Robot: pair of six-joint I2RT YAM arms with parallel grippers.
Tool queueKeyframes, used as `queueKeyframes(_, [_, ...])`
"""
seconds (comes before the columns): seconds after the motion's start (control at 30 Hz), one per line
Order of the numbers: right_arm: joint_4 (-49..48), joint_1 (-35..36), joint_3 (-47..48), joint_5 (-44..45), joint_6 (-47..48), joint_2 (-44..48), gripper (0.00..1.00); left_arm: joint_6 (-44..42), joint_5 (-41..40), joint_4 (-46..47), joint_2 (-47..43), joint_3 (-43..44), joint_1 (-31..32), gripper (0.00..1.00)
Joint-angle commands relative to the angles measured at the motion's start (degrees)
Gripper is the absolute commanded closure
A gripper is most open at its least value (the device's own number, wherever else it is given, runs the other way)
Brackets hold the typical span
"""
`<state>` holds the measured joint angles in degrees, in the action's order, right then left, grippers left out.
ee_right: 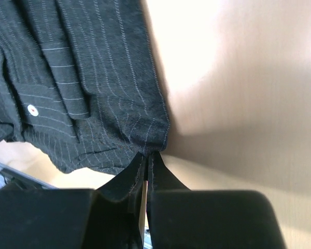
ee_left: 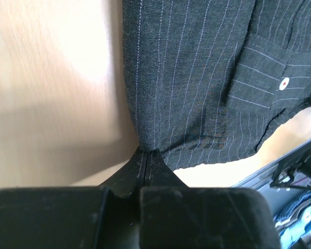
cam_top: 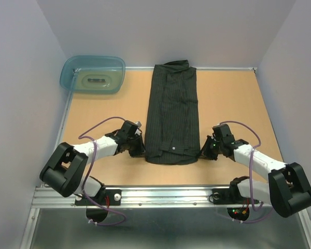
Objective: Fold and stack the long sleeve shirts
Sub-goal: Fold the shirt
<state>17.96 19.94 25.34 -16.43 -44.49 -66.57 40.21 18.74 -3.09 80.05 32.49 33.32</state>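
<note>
A dark pinstriped long sleeve shirt (cam_top: 172,111) lies flat in a long narrow strip down the middle of the table, collar at the far end. My left gripper (cam_top: 140,149) is shut on the shirt's near left corner (ee_left: 145,142), the cloth pinched between the fingertips. At the near right corner (ee_right: 155,145) my right gripper (cam_top: 203,150) is likewise shut on the hem. A pale button (ee_left: 284,82) shows near the hem in the left wrist view, and a button (ee_right: 32,109) appears in the right wrist view too.
A translucent teal plastic tub (cam_top: 93,74) stands at the far left corner of the table. White walls close in the left, back and right sides. A metal rail (cam_top: 160,196) runs along the near edge, between the arm bases.
</note>
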Motion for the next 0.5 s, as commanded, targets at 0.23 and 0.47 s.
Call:
queueKeyframes(0.23, [15.5,0.0,3.3,-9.3,8.2,7.0,1.0,-3.9,4.7,-16.3,-12.4,-0.7,0.3,1.0])
queueKeyframes(0.47, [24.8,0.0,5.1,-10.4,8.5,13.6,0.99,-1.3,6.5,-21.0,-22.3,-5.0,0.4,1.0])
